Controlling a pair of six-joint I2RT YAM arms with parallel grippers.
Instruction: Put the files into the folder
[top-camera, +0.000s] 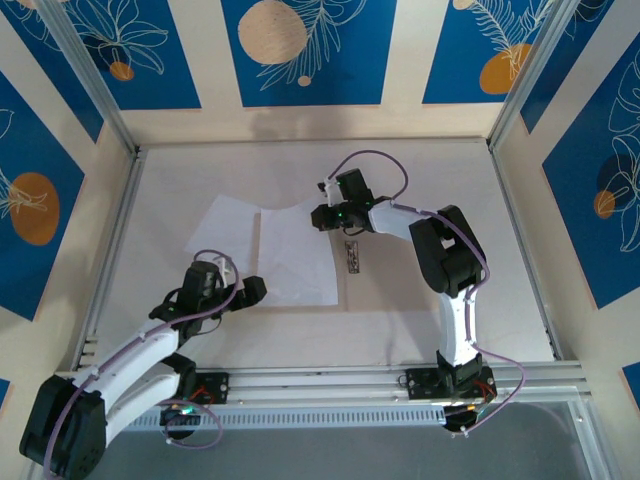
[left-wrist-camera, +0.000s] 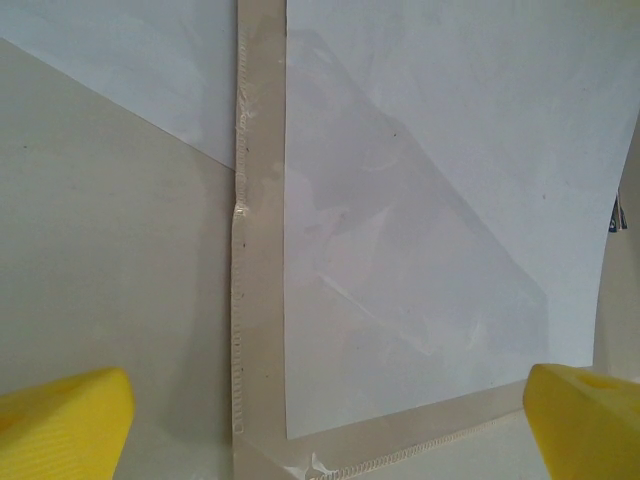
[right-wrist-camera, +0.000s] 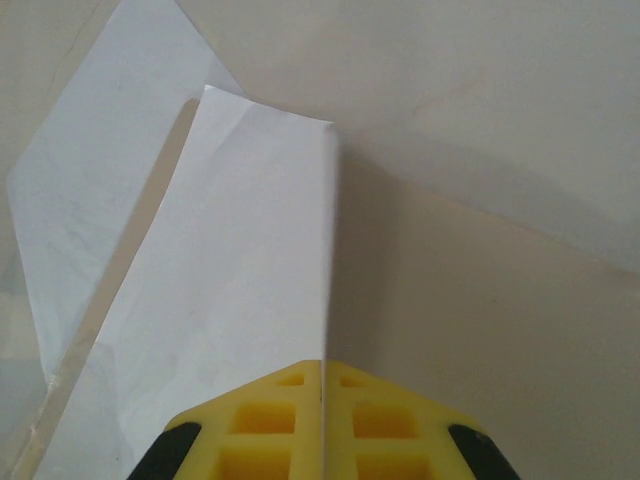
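One white file (top-camera: 295, 262) lies mid-table inside the seamed edges of a see-through, tan-tinted folder (left-wrist-camera: 262, 300); a clear triangular flap covers part of this file (left-wrist-camera: 450, 150). My right gripper (top-camera: 322, 215) is shut on its far right edge, and in the right wrist view the file (right-wrist-camera: 230, 280) rises from between the closed jaws of the right gripper (right-wrist-camera: 325, 365). A second file (top-camera: 218, 235) (left-wrist-camera: 130, 60) (right-wrist-camera: 90, 190) lies tilted to the left, partly under the first. My left gripper (top-camera: 240, 282) (left-wrist-camera: 325, 430) hovers open over the folder's near left corner, holding nothing.
A small metal clip (top-camera: 351, 256) lies on the table just right of the sheet. Metal rails (top-camera: 320, 385) run along the near edge, and patterned walls close the back and sides. Bare tabletop (top-camera: 450, 180) spreads to the right.
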